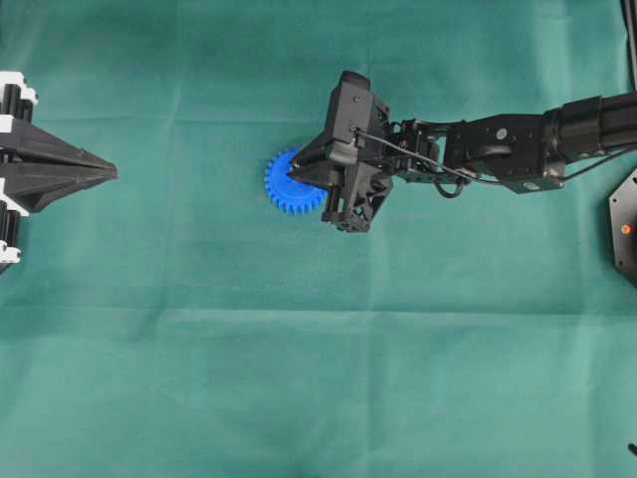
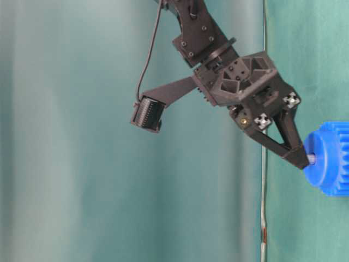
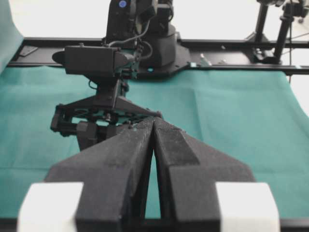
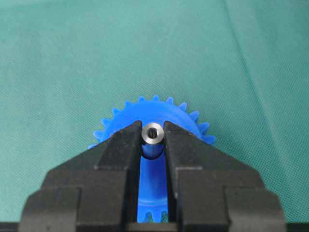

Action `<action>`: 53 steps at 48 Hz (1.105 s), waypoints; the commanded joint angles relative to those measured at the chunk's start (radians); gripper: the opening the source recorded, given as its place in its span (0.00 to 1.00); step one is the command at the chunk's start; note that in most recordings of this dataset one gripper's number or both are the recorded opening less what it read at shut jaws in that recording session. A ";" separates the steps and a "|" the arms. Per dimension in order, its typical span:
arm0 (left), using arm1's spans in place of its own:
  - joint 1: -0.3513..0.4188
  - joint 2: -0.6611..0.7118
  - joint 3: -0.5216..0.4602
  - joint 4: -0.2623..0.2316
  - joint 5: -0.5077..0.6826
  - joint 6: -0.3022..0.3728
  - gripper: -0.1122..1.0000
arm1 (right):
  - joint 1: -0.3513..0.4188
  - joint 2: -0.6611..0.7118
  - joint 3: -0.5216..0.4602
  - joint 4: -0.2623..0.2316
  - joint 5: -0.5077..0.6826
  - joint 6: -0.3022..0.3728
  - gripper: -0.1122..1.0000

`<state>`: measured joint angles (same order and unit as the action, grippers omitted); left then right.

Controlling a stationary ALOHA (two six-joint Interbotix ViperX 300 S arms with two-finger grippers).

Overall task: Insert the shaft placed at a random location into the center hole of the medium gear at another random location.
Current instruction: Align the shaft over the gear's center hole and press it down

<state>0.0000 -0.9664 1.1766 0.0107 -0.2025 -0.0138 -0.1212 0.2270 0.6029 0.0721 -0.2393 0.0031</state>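
The blue medium gear [image 1: 288, 180] lies flat on the green cloth, and also shows in the table-level view [image 2: 330, 159] and the right wrist view [image 4: 153, 112]. My right gripper [image 1: 317, 183] is directly over it, shut on the silvery shaft [image 4: 152, 133], which stands upright between the fingertips [image 4: 126, 140]. The shaft's lower end [image 2: 311, 159] meets the middle of the gear's hub. The center hole is hidden under the shaft. My left gripper [image 1: 109, 174] is shut and empty, far to the left of the gear; its closed tips show in the left wrist view [image 3: 153, 122].
The green cloth [image 1: 299, 378] covers the table. A black fixture with a red dot [image 1: 625, 227] sits at the right edge. The right arm [image 3: 108, 63] and a black frame rail [image 3: 231, 43] stand across the table from the left wrist camera.
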 commanded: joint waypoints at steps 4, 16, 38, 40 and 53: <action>0.002 0.009 -0.026 0.002 -0.006 -0.002 0.10 | 0.002 -0.006 -0.026 0.003 -0.015 0.000 0.24; 0.002 0.009 -0.026 0.002 -0.006 -0.002 0.10 | 0.003 0.000 -0.026 0.003 -0.015 0.000 0.24; 0.002 0.009 -0.026 0.003 -0.006 -0.002 0.10 | 0.005 0.002 -0.023 0.003 -0.015 0.005 0.24; 0.002 0.009 -0.026 0.003 -0.005 -0.002 0.10 | 0.005 0.002 -0.025 0.003 -0.015 0.008 0.24; 0.002 0.009 -0.026 0.002 -0.006 -0.002 0.10 | 0.005 0.000 -0.025 0.003 -0.009 0.011 0.47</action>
<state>0.0000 -0.9664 1.1766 0.0107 -0.2025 -0.0138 -0.1197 0.2408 0.5983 0.0721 -0.2393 0.0046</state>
